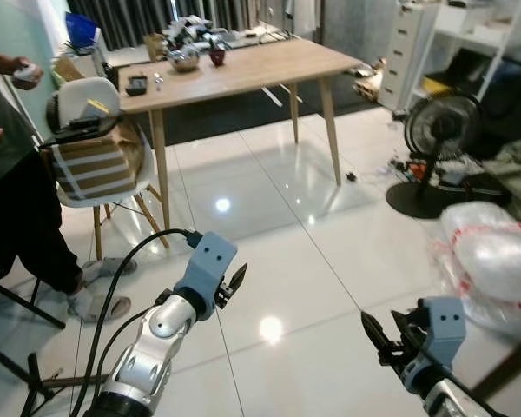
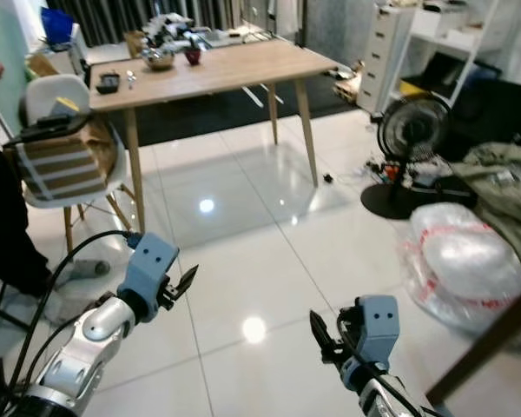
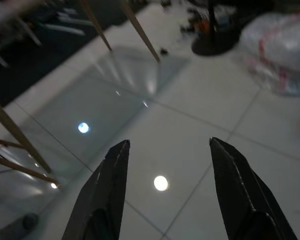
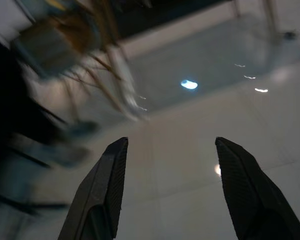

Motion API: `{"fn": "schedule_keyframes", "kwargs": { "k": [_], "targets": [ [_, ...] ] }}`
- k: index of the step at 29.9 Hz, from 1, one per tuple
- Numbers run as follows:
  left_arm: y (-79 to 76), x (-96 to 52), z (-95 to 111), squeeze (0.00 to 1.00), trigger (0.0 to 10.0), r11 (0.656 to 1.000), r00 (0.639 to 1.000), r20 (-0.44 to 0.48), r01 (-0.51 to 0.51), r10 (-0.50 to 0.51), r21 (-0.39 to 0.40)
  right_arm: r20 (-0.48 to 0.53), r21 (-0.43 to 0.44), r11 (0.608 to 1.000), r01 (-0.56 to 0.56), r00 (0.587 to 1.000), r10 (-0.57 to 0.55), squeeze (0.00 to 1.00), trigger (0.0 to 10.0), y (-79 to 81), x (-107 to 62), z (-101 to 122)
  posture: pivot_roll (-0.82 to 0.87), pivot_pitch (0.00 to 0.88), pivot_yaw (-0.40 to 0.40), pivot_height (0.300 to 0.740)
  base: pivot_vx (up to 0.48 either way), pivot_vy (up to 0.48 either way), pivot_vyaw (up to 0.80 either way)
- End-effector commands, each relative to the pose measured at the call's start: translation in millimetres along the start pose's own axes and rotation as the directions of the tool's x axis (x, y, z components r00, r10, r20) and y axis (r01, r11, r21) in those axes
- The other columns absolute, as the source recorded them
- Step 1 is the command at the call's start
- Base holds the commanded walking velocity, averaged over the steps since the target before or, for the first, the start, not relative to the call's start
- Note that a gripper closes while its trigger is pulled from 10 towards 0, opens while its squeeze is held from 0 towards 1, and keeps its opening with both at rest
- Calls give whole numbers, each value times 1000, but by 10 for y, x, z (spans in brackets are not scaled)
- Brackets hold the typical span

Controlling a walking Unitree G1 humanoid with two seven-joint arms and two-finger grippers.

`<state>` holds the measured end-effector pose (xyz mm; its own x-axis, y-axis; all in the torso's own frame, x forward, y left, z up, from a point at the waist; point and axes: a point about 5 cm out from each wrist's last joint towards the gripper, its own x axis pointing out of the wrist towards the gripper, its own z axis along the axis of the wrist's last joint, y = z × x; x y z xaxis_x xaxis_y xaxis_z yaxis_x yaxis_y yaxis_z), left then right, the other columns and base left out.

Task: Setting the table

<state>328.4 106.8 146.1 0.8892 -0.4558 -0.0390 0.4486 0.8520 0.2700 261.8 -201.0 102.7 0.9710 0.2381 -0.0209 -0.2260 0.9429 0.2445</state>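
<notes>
bright room, glare spots on glossy floor [image 1: 269,328], wrist views blurred

Pale wooden table [image 1: 260,69] on light tapered legs, standing on glossy white floor tiles [image 1: 286,261] beside a dark rug [image 1: 234,113]; on the tabletop, a silver metal bowl [image 1: 184,59] and a dark red cup [image 1: 217,56]. White shell chair [image 1: 87,130] carrying a brown box banded with white tape stripes [image 1: 91,161], a black pedestal fan [image 1: 434,143], and a translucent white plastic bag [image 1: 491,261] with what appear to be red markings. Silver left arm with a grey-blue wrist housing [image 1: 210,261] and black fingers [image 3: 102,195].
</notes>
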Motion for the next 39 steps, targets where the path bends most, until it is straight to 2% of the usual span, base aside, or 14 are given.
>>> {"fn": "schedule_keyframes", "kwargs": {
  "k": [1,2,3,5,7,8,9,11,19,23,25,29,35,39],
  "targets": [
    [-49,-14,29,0,10000,998,998,19,66,-66,-16,11,56,997,-50,999,50,0,10000,36,-44,-9,-9,53,182,740,469,0,0],
    [-87,-30,71,0,10000,991,991,40,130,-128,-43,46,92,991,-99,994,95,0,10000,92,-40,41,-8,52,180,740,469,0,0],
    [-87,-30,71,0,10000,991,991,40,130,-128,-43,46,92,991,-99,994,95,0,10000,92,-40,41,-8,52,180,740,469,0,0],
    [-147,-90,165,0,10000,960,961,95,267,-259,-80,99,151,963,-224,972,211,0,10000,240,-22,120,-2,49,176,740,472,0,0],
    [-147,-90,165,0,10000,960,961,95,267,-259,-80,99,151,963,-224,972,211,0,10000,240,-22,120,-2,49,176,740,472,0,0],
    [-162,-120,205,0,10000,941,943,117,324,-312,-96,111,165,945,-282,958,266,0,10000,315,-10,146,1,47,174,740,472,0,0],
    [-182,-170,285,0,10000,904,906,155,413,-395,-112,104,173,926,-334,942,320,0,10000,405,65,145,12,40,171,740,469,0,0],
    [-193,-178,301,0,10000,895,896,159,434,-415,-107,99,170,930,-325,945,312,0,10000,402,104,136,18,36,172,740,469,0,0],
    [-189,-157,336,0,10000,902,898,164,425,-409,-77,125,164,940,-298,952,280,0,10000,362,224,193,10,11,167,740,471,0,0],
    [-208,-142,324,0,10000,913,912,185,391,-366,-119,75,158,923,-352,936,344,0,10000,389,205,211,-7,25,89,740,469,0,0],
    [-219,-147,327,0,10000,910,911,192,392,-364,-132,62,161,918,-361,932,356,0,10000,392,200,210,-7,27,80,740,469,0,0],
    [-289,-138,362,0,10000,906,911,222,388,-348,-168,26,167,911,-378,925,379,0,10000,344,223,231,-3,40,4,740,470,0,0],
    [-286,-140,370,0,10000,908,914,230,378,-335,-179,28,175,908,-380,924,381,0,10000,327,257,257,-3,40,-1,740,471,0,0],
    [-248,-156,356,0,10000,912,919,223,367,-325,-183,37,185,896,-405,913,405,0,10000,398,289,268,14,42,3,740,472,0,0]
  ]
}}
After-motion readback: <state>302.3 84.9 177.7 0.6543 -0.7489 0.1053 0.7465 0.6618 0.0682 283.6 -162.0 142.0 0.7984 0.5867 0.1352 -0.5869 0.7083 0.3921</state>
